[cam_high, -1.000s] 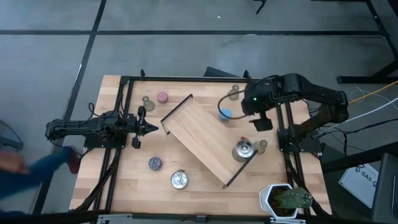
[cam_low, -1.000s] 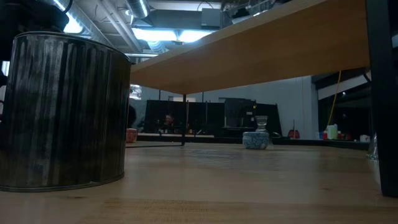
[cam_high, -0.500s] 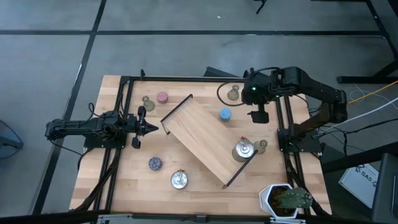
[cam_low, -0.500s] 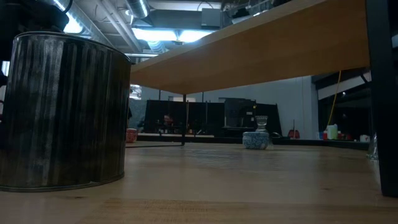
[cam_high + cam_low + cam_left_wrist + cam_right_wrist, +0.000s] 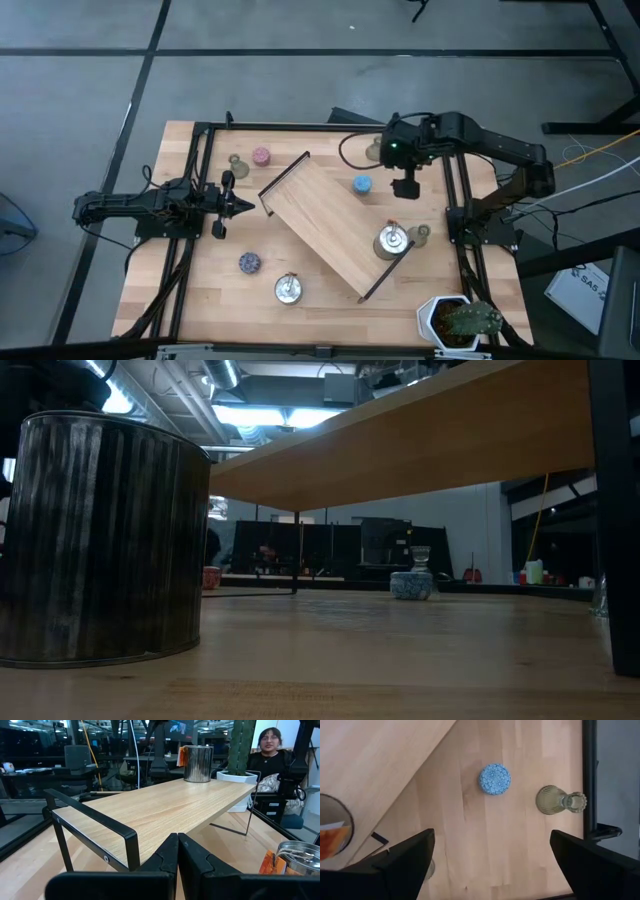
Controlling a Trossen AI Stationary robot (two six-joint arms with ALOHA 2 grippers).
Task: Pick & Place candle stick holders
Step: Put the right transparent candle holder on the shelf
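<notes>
Seen level from the near edge, the pale wooden counter runs away from the camera with a ribbed silver holder standing large just in front, the underside of the long wooden tray passing overhead, and a blue holder and a pink holder small at the far side. From above, the tray lies diagonally across the middle of the counter on thin black legs. A second silver holder stands on the tray's near-right end, and an olive-green holder sits just beside it on the counter. The purple holder rests near the first silver one on the near-left part. The left hand hangs at the left side with its fingers pressed together and holding nothing, pointing at the tray's end rail. Farther back on the left, another olive-green holder stands beside the pink one. On the right, the right hand hovers above the counter with its fingers spread wide and empty, the blue holder below it and a third olive-green holder standing upright near the back-right edge. A potted plant stands at the near-right corner. Beyond the counter lie a grey floor, black desks and monitors under bright ceiling lights, and a person sits in the room.
</notes>
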